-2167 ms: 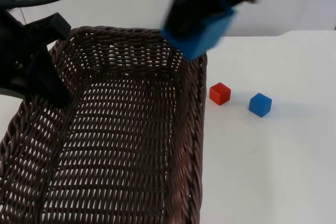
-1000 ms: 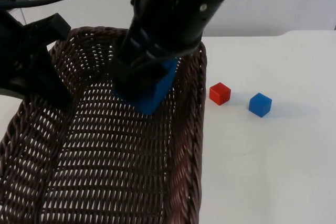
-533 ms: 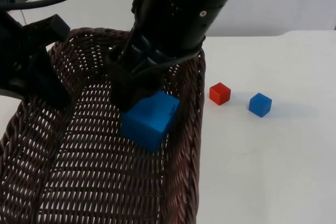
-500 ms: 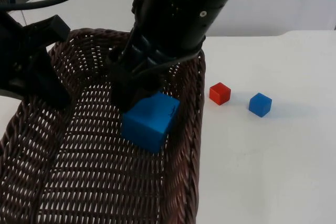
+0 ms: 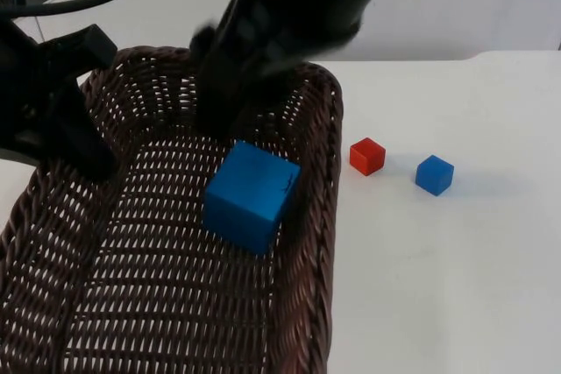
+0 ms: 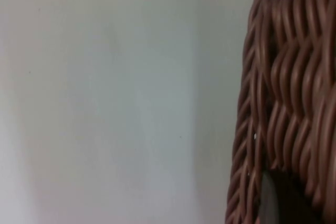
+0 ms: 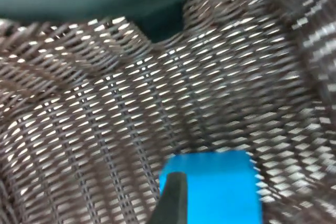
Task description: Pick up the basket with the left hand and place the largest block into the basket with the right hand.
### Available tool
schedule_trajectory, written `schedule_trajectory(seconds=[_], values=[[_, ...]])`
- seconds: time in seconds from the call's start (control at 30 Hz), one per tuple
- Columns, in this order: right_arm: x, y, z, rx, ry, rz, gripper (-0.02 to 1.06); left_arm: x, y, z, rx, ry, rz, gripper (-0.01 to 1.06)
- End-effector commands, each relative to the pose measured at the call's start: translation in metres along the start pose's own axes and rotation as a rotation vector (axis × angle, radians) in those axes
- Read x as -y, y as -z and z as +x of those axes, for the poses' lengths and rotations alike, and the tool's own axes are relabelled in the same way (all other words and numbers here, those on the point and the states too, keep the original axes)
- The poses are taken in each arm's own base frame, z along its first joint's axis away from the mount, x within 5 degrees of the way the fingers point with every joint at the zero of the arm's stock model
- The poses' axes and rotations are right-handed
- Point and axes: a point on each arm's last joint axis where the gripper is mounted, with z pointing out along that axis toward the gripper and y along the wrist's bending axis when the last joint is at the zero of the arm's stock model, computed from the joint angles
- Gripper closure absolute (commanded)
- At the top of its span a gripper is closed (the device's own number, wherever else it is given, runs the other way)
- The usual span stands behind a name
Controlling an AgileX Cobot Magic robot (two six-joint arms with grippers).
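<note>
Right tool (image 5: 219, 124) motion-blurred; basket (image 5: 316, 243) cut off.

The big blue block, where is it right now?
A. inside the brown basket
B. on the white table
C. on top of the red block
A: the big blue block sits on the woven floor of the brown wicker basket, free of the right gripper above it.

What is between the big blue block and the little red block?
The basket's woven side wall stands between the big blue block inside the basket and the little red block on the table, seen in the top view.
</note>
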Motion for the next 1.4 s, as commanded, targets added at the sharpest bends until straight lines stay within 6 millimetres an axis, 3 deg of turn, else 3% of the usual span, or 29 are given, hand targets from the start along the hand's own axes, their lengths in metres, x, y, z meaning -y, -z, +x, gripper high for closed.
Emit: schedule_trajectory(seconds=[0.0,0.23,0.5,1.1,1.2,1.37], values=[[0.000,0.030,-0.001,0.035,0.016,0.027,0.29,0.004,0.004,0.000,0.017,0.010,0.026,1.05],[-0.006,0.085,0.004,0.089,0.022,0.043,0.29,0.004,0.004,0.000,0.021,0.011,0.024,1.05],[-0.010,0.120,0.007,0.160,-0.013,0.057,0.29,0.004,0.004,0.000,0.020,0.009,0.023,1.05],[-0.010,0.123,0.006,0.190,-0.018,0.061,0.29,0.004,0.004,-0.005,0.079,0.025,0.020,1.05],[-0.010,0.124,0.005,0.203,-0.018,0.064,0.29,0.001,-0.002,-0.010,0.089,0.049,0.024,1.05],[-0.010,0.126,0.004,0.213,-0.018,0.066,0.29,-0.012,-0.031,-0.017,0.041,0.068,0.050,1.05]])
